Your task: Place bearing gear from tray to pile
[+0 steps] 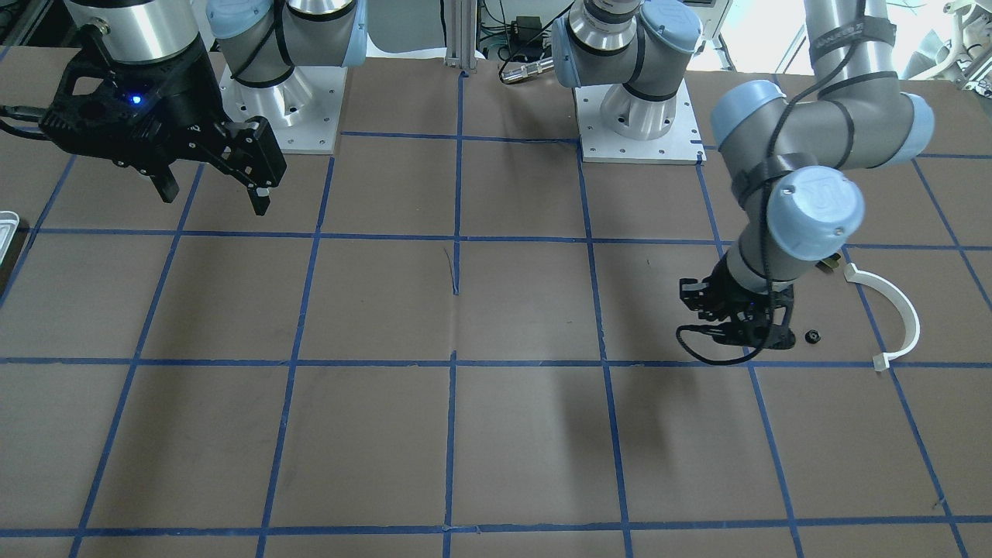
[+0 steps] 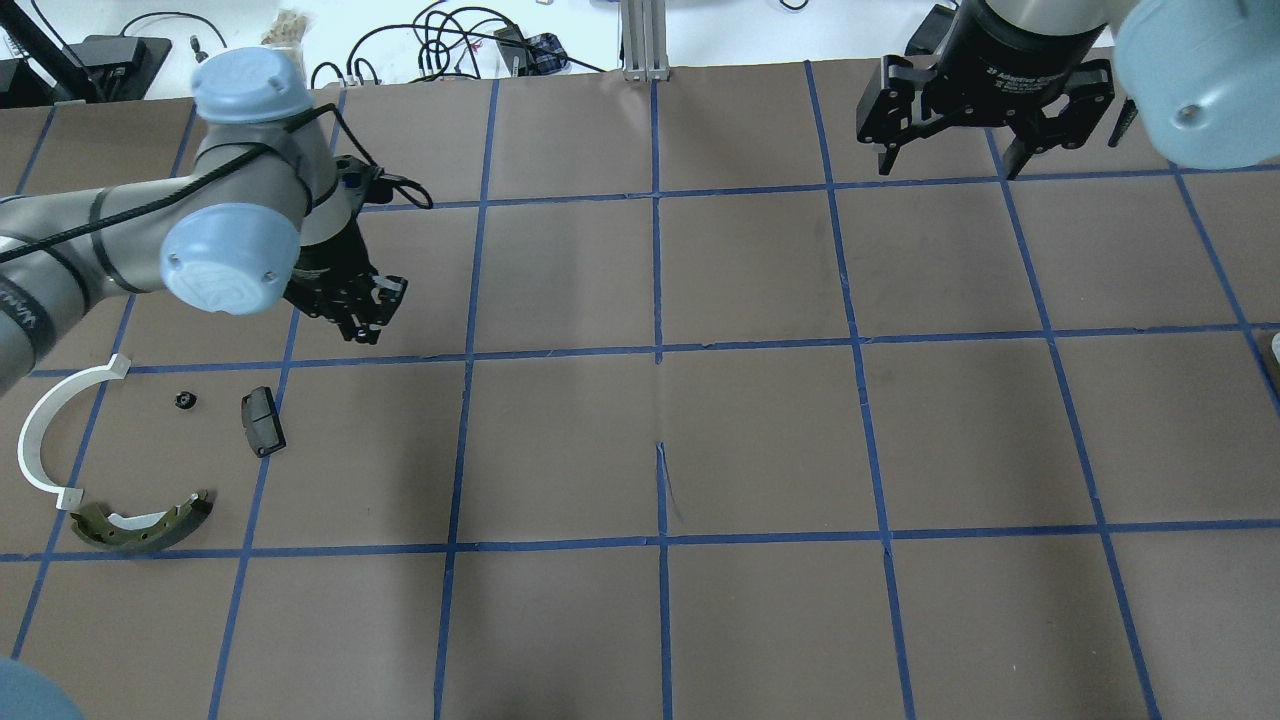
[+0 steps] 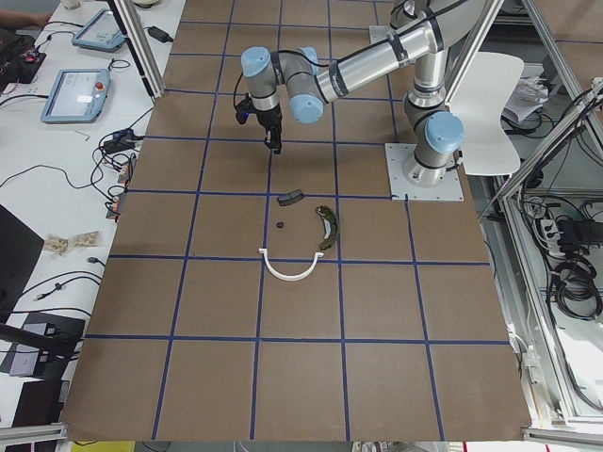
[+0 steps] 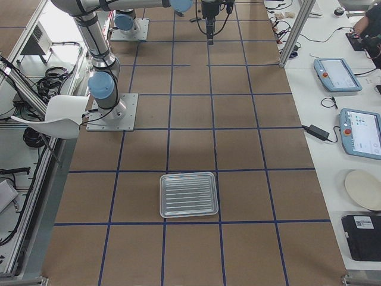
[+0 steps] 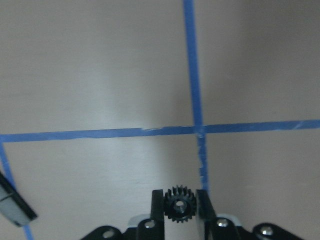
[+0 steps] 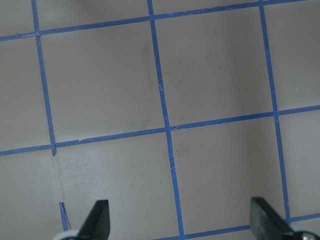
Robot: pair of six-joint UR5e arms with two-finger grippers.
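Observation:
My left gripper (image 5: 180, 196) is shut on a small black toothed bearing gear (image 5: 180, 207), held between its fingertips above the brown table. In the overhead view the left gripper (image 2: 365, 322) hangs just beyond the pile: a white plastic arc (image 2: 45, 430), an olive-grey brake shoe (image 2: 140, 522), a black block (image 2: 262, 421) and a small black round part (image 2: 184, 401). My right gripper (image 2: 948, 165) is open and empty, high over the table's far right. The silvery tray (image 4: 189, 194) lies empty in the exterior right view.
Blue tape lines grid the brown table (image 2: 660, 440). The two arm bases (image 1: 635, 116) stand at the robot's edge. The front view shows the left gripper (image 1: 763, 337) next to the white arc (image 1: 899, 310), and the tray's corner (image 1: 6, 231) at its left edge.

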